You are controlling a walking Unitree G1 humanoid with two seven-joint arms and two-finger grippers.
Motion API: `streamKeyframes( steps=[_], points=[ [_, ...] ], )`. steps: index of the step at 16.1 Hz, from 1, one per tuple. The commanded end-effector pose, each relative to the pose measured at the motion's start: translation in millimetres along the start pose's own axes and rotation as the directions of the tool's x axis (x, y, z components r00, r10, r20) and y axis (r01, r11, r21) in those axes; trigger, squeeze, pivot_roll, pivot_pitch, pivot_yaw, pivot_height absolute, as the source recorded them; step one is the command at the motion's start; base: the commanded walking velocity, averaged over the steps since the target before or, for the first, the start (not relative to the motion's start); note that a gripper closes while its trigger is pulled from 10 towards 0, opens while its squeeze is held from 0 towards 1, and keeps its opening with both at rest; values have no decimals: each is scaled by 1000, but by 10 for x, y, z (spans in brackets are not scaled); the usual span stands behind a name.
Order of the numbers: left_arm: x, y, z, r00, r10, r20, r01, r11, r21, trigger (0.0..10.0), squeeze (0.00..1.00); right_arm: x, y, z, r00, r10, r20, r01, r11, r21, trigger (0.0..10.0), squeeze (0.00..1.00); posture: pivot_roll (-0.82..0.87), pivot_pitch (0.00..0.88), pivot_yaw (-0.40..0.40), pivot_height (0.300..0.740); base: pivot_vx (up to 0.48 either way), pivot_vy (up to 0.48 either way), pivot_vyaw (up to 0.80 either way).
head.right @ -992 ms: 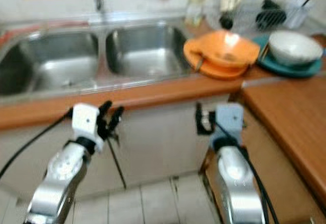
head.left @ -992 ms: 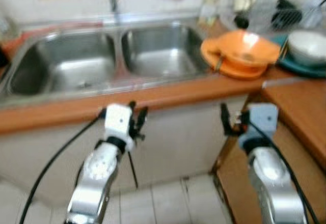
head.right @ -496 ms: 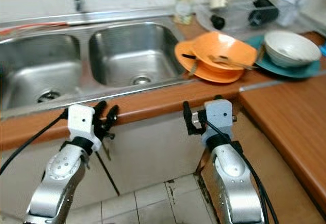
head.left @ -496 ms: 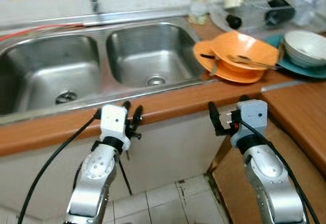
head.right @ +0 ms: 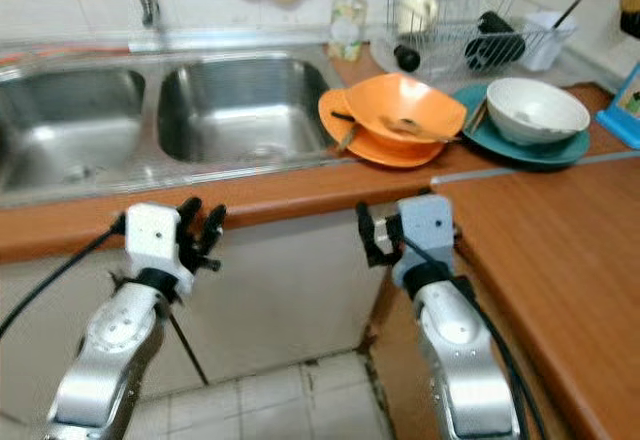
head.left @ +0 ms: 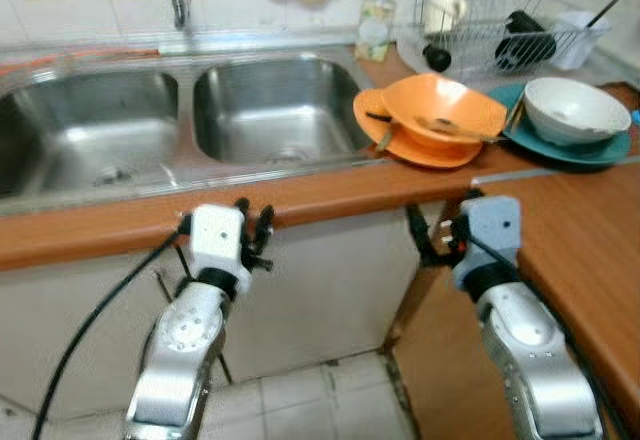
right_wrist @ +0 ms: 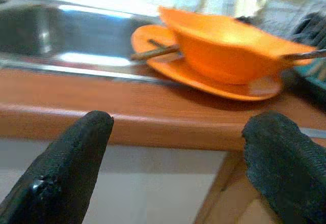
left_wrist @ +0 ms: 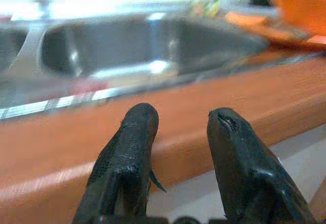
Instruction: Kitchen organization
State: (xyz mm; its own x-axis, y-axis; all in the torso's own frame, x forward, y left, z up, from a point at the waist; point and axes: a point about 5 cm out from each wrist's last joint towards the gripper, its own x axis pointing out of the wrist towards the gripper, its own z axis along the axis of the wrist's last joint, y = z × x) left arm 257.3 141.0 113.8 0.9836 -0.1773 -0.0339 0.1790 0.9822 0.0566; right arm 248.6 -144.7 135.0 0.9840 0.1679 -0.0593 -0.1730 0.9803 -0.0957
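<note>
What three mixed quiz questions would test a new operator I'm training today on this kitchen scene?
1. True or false: the orange bowl sits on an orange plate.
2. Which dish holds the white bowl? A) teal plate B) dish rack C) sink
3. Fill in: the right gripper has its fingers ____.

Key: 1 true; 2 A; 3 open, held in front of the counter edge, like the left gripper.
</note>
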Motion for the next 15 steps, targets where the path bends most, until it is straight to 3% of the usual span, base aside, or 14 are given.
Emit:
streamKeyframes(
  steps=[1, 4, 11, 15],
  points=[
    [20, 28, 33, 1000, 18, 2, -18, 1000, 22, 10000, 0, 6, -3, 15, 1000, -1, -6, 1, 1000, -1, 10000, 0, -110, 0, -1, 740, 0, 0, 0],
    [25, 31, 28, 1000, 5, -2, -5, 998, 55, 10000, 0, 5, 5, 7, 1000, -11, -17, 12, 1000, 4, 10000, 0, -111, 0, 7, 740, 0, 0, 0],
    [31, -34, 106, 997, -71, 33, 71, 997, -19, 10000, 0, -15, -17, 38, 998, -58, 2, 57, 998, 25, 10000, 0, -109, 0, 29, 740, 0, 0, 0],
    [24, -50, 135, 994, -100, 47, 101, 994, -35, 10000, 0, -17, -13, 55, 997, -75, 18, 74, 996, 47, 10000, 0, -107, 0, 35, 740, 308, 0, 0]
  ],
)
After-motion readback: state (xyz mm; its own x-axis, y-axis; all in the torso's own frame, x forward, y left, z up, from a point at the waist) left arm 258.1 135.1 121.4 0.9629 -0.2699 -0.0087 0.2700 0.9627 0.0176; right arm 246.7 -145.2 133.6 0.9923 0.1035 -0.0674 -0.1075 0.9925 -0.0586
